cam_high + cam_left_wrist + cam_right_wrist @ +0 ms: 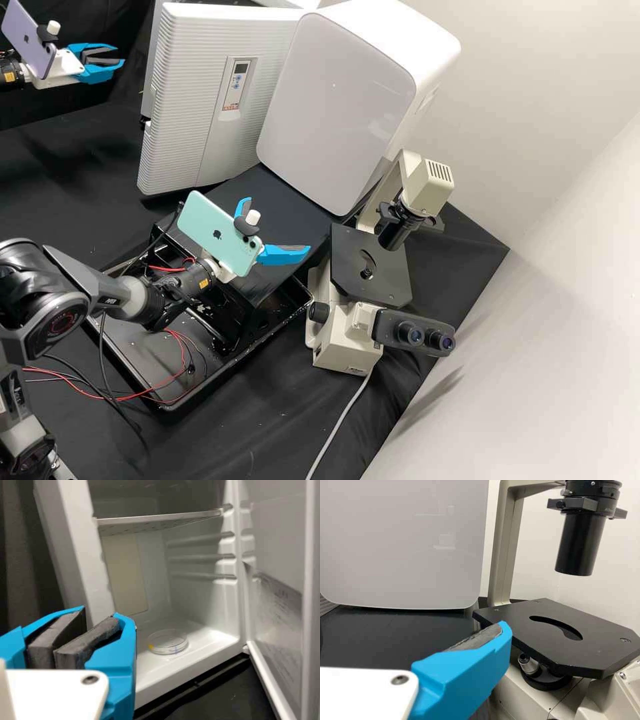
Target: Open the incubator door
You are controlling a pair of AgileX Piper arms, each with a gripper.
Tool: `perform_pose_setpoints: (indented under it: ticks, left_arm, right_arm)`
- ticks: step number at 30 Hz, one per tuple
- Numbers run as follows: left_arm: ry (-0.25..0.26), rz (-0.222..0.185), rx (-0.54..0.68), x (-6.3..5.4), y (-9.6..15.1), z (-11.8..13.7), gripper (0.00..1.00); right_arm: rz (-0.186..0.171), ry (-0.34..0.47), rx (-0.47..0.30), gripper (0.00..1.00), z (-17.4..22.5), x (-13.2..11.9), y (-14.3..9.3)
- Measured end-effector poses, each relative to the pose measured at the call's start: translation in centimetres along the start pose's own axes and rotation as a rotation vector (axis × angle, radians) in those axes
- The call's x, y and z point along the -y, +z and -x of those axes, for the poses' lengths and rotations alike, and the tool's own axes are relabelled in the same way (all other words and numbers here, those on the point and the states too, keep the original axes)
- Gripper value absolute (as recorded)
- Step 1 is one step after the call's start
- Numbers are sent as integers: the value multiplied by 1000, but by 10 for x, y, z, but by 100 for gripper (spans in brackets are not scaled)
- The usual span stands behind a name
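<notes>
Tray, black and shallow, sits on the black-covered table in the near part of the high view, with red wires trailing across it. Beside it, toward the right of that view, we see a cream microscope with a flat black stage and paired eyepieces.

Above the tray we find the right end effector, its blue fingers spread wide, with a mint-green phone mounted behind them. Farther back stands a white appliance with a smooth, glossy front.

Next to it, toward the left of the high view, is the incubator's ribbed white door, carrying a small control panel. It stands wide open. The left end effector is near it, narrowly open, a slim gap between its grey-padded fingertips; a purple phone is fixed to its arm.

Through the left wrist view we look inside the incubator: a clear round dish lies on its white floor, below a shelf.
</notes>
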Motion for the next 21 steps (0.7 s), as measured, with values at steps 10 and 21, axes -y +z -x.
perform_pose_setpoints:
  ticks: [10,21]
  left_arm:
    - [-37,-90,176,2,25,-4,0]
    - [-34,-103,290,-7,40,-10,0]
  right_arm:
    - [0,0,0,100,0,0,0]
    - [0,0,0,100,0,0,0]
